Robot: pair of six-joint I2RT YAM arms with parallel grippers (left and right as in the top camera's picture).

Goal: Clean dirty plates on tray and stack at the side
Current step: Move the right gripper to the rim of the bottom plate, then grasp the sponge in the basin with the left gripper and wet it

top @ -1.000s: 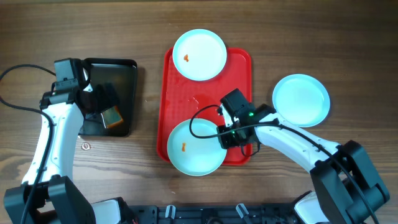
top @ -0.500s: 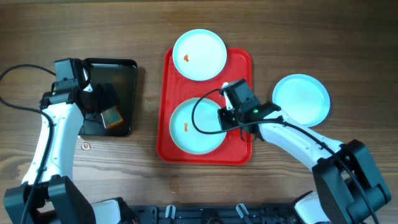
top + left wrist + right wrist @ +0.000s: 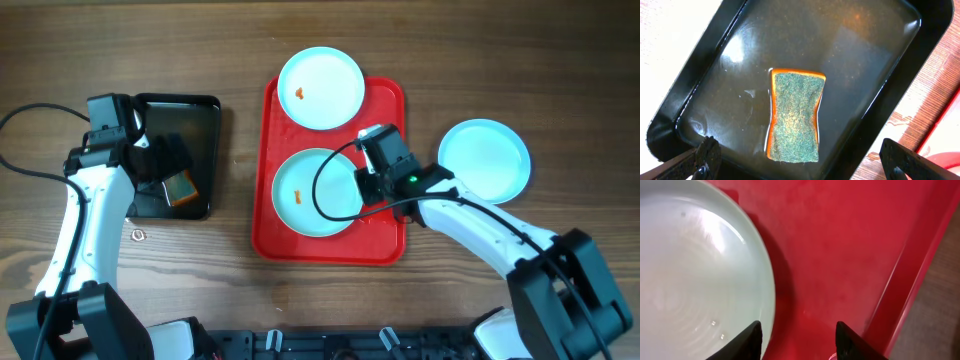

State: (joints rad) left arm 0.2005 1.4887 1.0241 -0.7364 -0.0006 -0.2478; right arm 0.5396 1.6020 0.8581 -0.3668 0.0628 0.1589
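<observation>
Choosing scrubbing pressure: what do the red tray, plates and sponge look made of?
Red tray: likely plastic, smooth semi-gloss, moulded rounded rim. Plates: glossy pale blue, plastic or glazed ceramic, unclear; bright highlights. Sponge: orange foam under coarse green scouring fibre.

A red rectangular tray (image 3: 385, 112) with rounded corners and a raised rim lies flat mid-bench. The first plate (image 3: 320, 75), pale blue-white, overhangs the tray's far rim and carries an orange speck. The second plate (image 3: 293, 178) sits inside the tray, also specked. The third plate (image 3: 484, 160) rests on the bench towards its right edge, spotless.
</observation>
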